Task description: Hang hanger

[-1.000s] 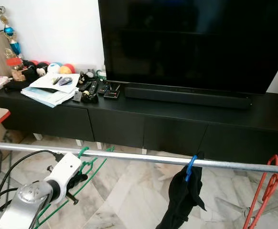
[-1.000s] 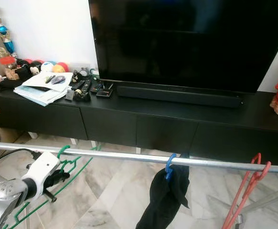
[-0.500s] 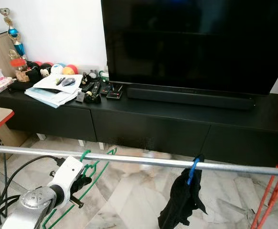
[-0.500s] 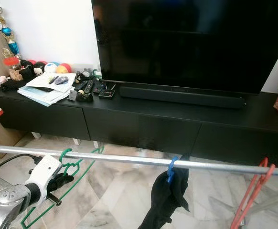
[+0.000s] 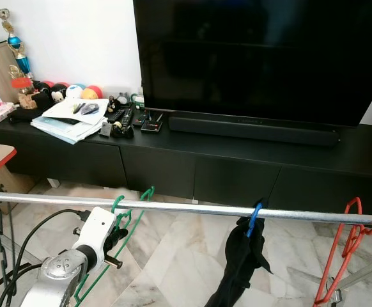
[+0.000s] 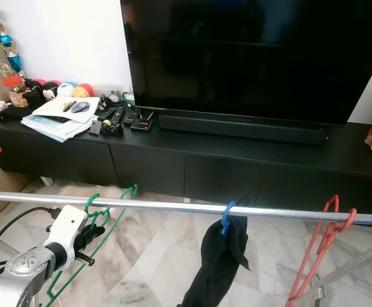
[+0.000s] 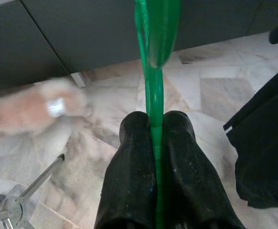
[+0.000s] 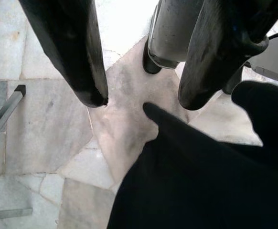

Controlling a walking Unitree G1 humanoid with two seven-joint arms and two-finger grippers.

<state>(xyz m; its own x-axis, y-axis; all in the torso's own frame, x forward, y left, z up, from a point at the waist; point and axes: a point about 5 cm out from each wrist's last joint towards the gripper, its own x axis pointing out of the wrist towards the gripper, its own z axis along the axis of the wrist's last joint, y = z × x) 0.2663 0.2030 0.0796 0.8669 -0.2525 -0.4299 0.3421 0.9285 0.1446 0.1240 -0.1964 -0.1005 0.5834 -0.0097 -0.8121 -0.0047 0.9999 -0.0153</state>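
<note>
Our left gripper (image 5: 114,238) stayed clamped on the green hanger (image 5: 130,216), just under the rail (image 5: 192,208). The hanger's far end (image 5: 149,190), earlier behind the rail, now rose above it; we judged hanging nearly done. Our right gripper (image 8: 141,95) hung open, idle.

Even daylight, sharp, left wrist partly blurred

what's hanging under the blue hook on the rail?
A black garment hangs bunched from the blue hook on the metal rail, with marble floor below it. The hanger's body is covered by the cloth, so its shape cannot be seen.
</note>
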